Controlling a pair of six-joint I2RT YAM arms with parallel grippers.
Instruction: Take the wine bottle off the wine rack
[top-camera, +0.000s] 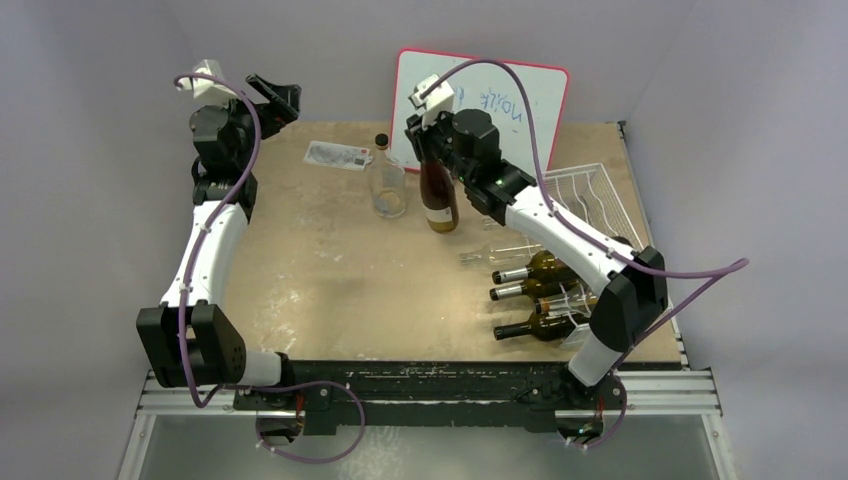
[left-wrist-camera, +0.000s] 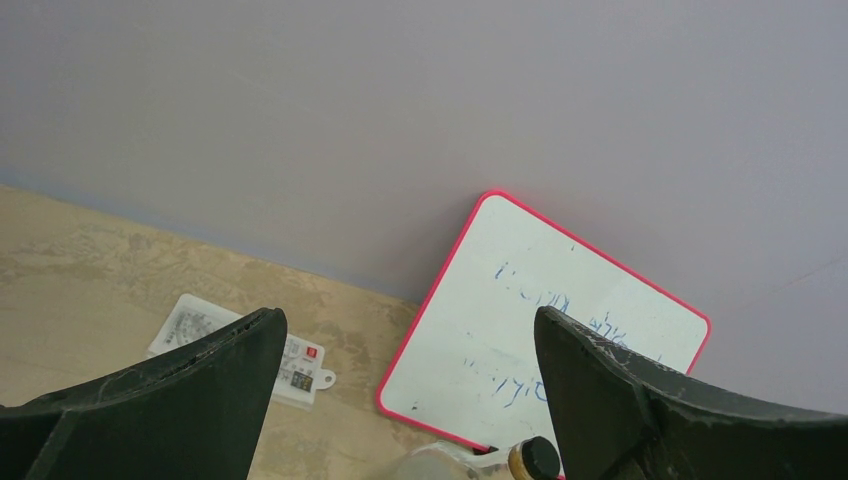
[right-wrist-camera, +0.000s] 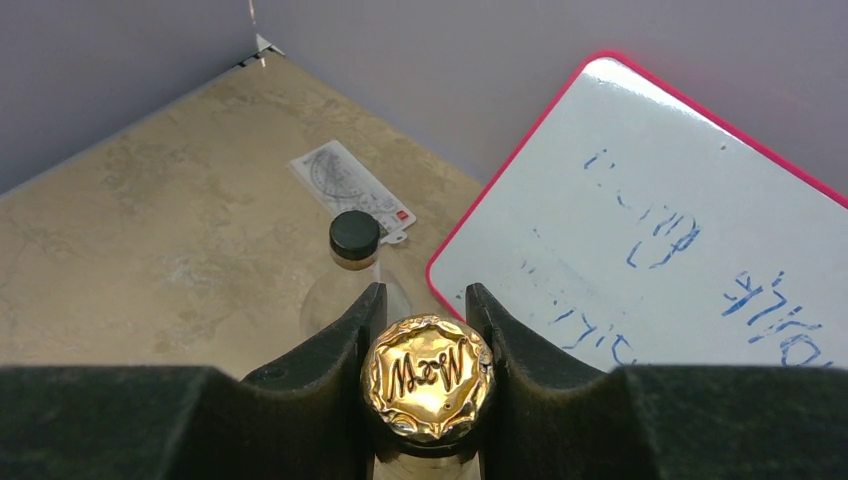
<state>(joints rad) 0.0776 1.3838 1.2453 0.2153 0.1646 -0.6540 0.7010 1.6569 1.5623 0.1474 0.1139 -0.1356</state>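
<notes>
Wine bottle (top-camera: 438, 195) pinched at gold cap (right-wrist-camera: 428, 376) by right gripper (right-wrist-camera: 424, 300), embossing wrist-view only; left gripper (left-wrist-camera: 405, 325) apart.

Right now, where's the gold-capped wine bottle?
Top view: the wine bottle is upright at far centre, neck clamped in the right jaws, just right of the clear jar and in front of the whiteboard.

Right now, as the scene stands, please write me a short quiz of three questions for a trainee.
1. True or false: the right gripper is shut on the gold foil top of the upright wine bottle.
2. Where do the other wine bottles lie? A on the white wire wine rack; B inside a box; C on a shelf.
3. Fill in: the left gripper is ____ and holds nothing.
Key: 1 true; 2 A; 3 open.
</notes>
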